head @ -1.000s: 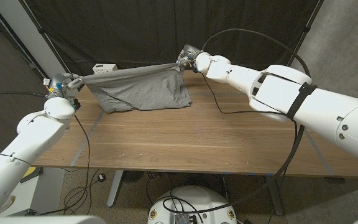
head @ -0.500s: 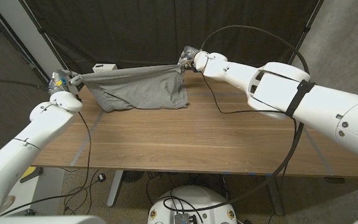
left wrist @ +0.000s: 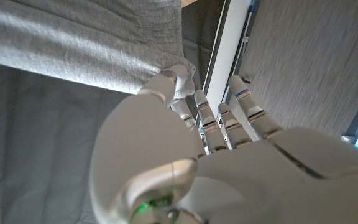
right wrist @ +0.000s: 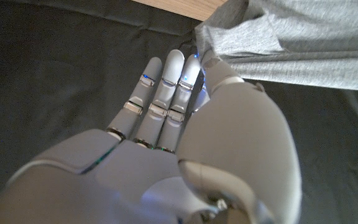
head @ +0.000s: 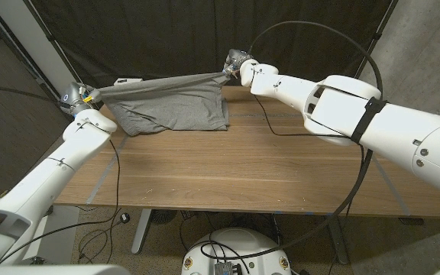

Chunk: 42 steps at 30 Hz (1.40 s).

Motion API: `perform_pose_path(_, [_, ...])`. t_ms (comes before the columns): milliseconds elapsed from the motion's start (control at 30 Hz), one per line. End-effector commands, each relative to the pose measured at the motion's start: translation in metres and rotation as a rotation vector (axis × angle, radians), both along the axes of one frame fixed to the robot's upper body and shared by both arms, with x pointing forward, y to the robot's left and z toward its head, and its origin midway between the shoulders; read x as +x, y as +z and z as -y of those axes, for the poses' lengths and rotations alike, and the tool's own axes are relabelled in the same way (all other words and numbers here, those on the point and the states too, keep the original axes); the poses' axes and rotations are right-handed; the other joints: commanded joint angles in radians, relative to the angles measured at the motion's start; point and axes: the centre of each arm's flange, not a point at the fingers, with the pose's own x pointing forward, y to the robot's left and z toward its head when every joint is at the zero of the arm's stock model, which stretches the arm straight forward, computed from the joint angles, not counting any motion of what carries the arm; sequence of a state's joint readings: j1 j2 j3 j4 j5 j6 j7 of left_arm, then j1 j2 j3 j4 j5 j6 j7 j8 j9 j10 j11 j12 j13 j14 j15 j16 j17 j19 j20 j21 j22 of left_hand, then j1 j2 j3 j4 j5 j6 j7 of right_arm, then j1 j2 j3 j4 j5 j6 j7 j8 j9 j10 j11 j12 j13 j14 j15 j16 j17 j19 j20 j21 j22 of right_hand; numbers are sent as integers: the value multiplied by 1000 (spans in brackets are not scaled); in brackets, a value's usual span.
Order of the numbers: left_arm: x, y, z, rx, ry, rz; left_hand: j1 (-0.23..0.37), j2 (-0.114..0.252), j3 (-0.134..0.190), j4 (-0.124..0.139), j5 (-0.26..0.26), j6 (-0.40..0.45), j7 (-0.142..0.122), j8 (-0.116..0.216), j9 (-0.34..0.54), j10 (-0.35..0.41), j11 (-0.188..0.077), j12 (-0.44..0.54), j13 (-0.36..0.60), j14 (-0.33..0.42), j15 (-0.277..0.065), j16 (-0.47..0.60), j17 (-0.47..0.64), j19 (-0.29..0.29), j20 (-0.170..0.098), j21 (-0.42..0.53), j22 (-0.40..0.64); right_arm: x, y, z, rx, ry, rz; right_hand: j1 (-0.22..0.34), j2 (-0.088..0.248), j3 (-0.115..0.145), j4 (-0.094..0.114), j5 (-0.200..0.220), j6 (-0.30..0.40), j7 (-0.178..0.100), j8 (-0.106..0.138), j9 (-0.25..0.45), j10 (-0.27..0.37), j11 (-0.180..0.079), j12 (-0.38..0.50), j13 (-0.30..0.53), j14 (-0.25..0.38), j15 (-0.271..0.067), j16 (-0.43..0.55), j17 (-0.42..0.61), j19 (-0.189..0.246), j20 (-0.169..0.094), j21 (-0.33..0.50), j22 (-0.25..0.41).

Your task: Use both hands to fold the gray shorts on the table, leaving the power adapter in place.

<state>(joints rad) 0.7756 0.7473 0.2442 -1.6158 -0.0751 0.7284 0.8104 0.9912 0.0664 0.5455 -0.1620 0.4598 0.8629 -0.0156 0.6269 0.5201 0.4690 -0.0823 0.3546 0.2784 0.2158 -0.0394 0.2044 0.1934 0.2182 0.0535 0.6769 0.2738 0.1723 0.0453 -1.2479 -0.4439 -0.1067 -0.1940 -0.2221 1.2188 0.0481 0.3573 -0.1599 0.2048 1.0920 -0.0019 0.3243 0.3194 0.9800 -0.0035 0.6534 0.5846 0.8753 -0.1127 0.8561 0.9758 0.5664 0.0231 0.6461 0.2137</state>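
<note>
Wooden table point(head: 228, 164), both hands' fingers point(left wrist: 178, 84) pinching gray shorts point(head: 176, 111) taut

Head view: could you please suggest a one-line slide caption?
Left hand and right hand stretch the gray shorts taut above the wooden table's far edge.

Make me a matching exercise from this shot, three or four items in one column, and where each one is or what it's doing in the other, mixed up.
Column one:
1. left hand
2. right hand
3. gray shorts
4. power adapter

Column two:
A. at the table's far edge, behind the cloth
B. pinches the cloth's corner on the picture's right
C. stretched between both hands, lower part on the table
D. pinches the cloth's corner on the picture's left

Pairs: 1-D, 2-B, 3-C, 4-A
</note>
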Motion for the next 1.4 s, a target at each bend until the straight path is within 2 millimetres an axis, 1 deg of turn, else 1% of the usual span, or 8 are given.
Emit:
perform_pose_path(33, [27,11,11,9,112,-20,2,14,-13,1,-17,109,107,-13,-12,18,0,9,1,20,1,12,1,11,15,15,1,0,-4,-3,-58,-24,29,3,16,-9,1,-5,-8,-3,-5,-1,-2,3,-7,-3,9,-104,9,-2,3,-5,8,2])
perform_pose_path(333, [46,15,14,-19,96,-53,-15,114,-46,35,-88,23,155,-129,-85,17,16,5,1,27,9,23,11,-16,36,45,-1,0,-10,-8,-63,-17,22,38,68,-2,0,-7,-48,-13,-40,-22,-15,-2,-34,-41,-5,-108,-3,-40,-11,-10,22,0])
perform_pose_path(500, [57,13,14,-34,63,-100,-32,149,22,112,-145,-110,175,-272,-163,-44,47,-33,-3,-6,37,29,36,-74,62,73,2,0,-12,-10,-74,-18,23,31,81,11,4,-13,-171,-17,-129,-69,-109,16,-108,-95,-36,-106,-89,-142,-44,-3,33,-8])
perform_pose_path(667, [67,8,12,-66,40,-166,-36,152,106,195,-222,-334,179,-434,-249,-170,87,-107,-20,-74,76,36,76,-146,84,123,10,1,-16,-8,-43,-25,7,-123,58,20,51,-2,-657,20,-164,-130,-456,48,-326,-190,-277,-32,-345,-349,-176,63,10,-23])
perform_pose_path(733, [70,5,10,-70,34,-187,-44,153,131,234,-245,-433,171,-458,-273,-231,112,-135,-27,-106,93,37,93,-184,98,139,14,3,-19,-7,-17,-20,-6,-221,34,7,70,6,-913,38,-159,-132,-686,63,-447,-230,-459,24,-472,-431,-281,99,-30,-26])
perform_pose_path(800, [71,3,9,-73,50,-207,-58,153,152,274,-263,-519,162,-462,-290,-285,129,-152,-34,-131,112,38,107,-212,111,155,18,4,-21,-6,-39,-27,-2,-272,30,-3,82,13,-1011,58,-155,-130,-721,61,-452,-246,-566,56,-537,-462,-330,105,-55,-28])
perform_pose_path(1100, [64,-4,9,-38,59,-192,-169,113,97,347,-288,-598,110,-444,-312,-333,139,-150,-48,-162,116,35,118,-259,105,183,19,5,-16,3,25,-23,-15,-382,102,-13,148,12,-910,28,-105,-130,-757,72,-439,-280,-576,63,-569,-487,-333,91,-67,-29])
perform_pose_path(1400, [47,-11,17,12,-22,-150,-292,-54,-77,243,-290,-575,27,-437,-330,-259,106,-116,-66,-121,89,10,32,-307,91,179,-26,12,-58,-19,72,96,-261,-398,130,37,148,-8,-720,-13,-69,-131,-626,74,-400,-308,-486,54,-575,-530,-267,57,-45,-29])
